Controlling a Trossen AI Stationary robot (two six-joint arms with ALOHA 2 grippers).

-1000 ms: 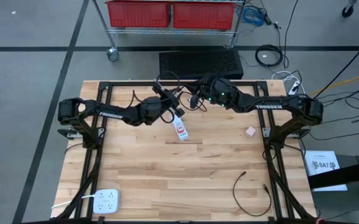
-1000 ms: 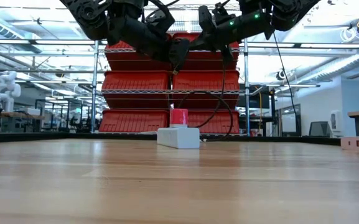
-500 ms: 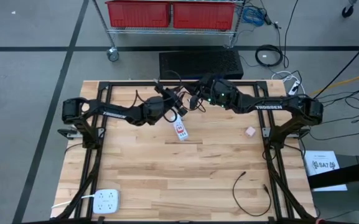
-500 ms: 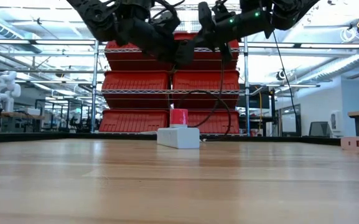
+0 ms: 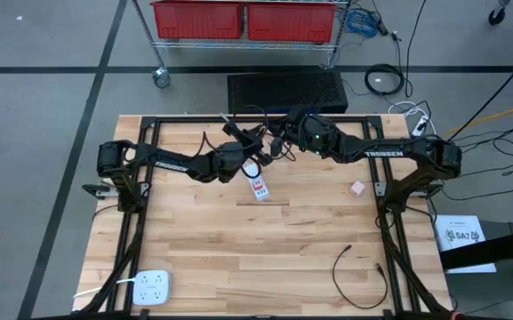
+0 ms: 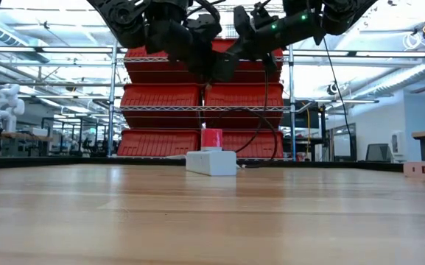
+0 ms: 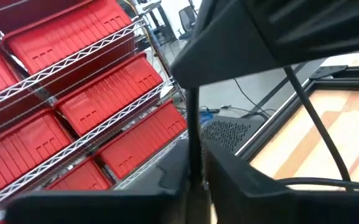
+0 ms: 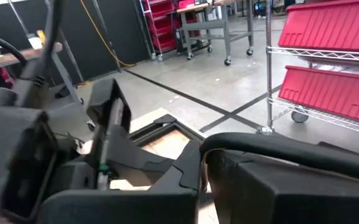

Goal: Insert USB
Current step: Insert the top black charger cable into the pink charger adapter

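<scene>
Wooden table (image 5: pixel 238 249): white power strip (image 5: pixel 258 186), outlet block (image 5: pixel 152 287), black cable (image 5: pixel 358 276).

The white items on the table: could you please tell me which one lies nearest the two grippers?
The white adapter with the red label, lying just below where the left gripper and right gripper meet; the white power strip sits far off at the near left corner.

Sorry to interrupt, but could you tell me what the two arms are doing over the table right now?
Both arms are raised above the far middle of the table. The right gripper is shut on a black cable, and the left gripper is meeting it there to take hold of the same cable. Below them, a white adapter with a red label waits on the table. Nothing is plugged in yet.
</scene>
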